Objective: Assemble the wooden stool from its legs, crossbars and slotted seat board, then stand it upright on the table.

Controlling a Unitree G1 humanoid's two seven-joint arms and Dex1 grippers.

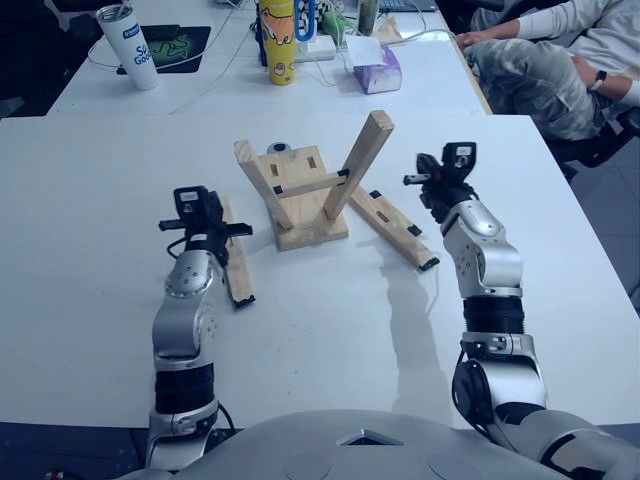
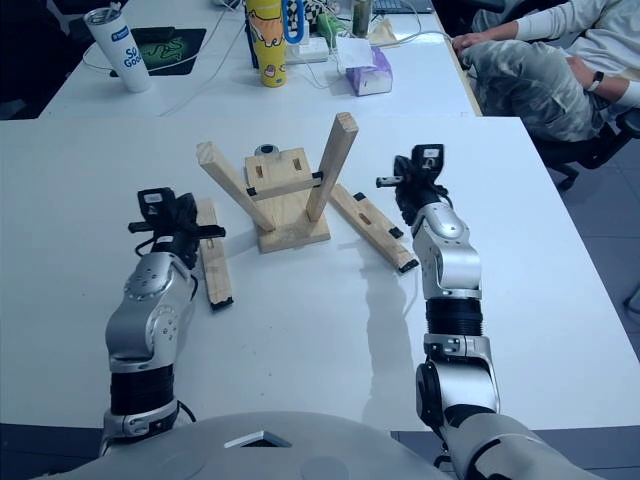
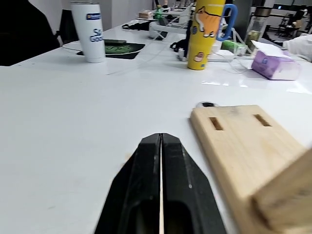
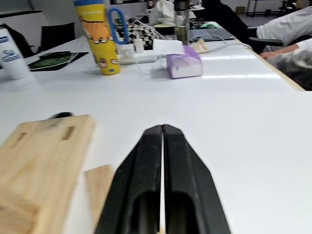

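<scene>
We're mid-assembly: the seat board (image 1: 312, 226) lies flat mid-frame on the table (image 1: 100, 260), two legs (image 1: 362, 158) and a crossbar (image 1: 310, 184) already in. Both jaws are pinched shut, empty. Next we'd open up and grab the loose leg (image 1: 237, 258) left of centre.

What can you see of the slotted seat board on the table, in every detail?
The slotted seat board is a pale, rectangular wooden slab lying flat on the white table. A left leg and a right leg stand in it, leaning apart and joined by a crossbar. Two empty rectangular slots show near its far edge.
</scene>
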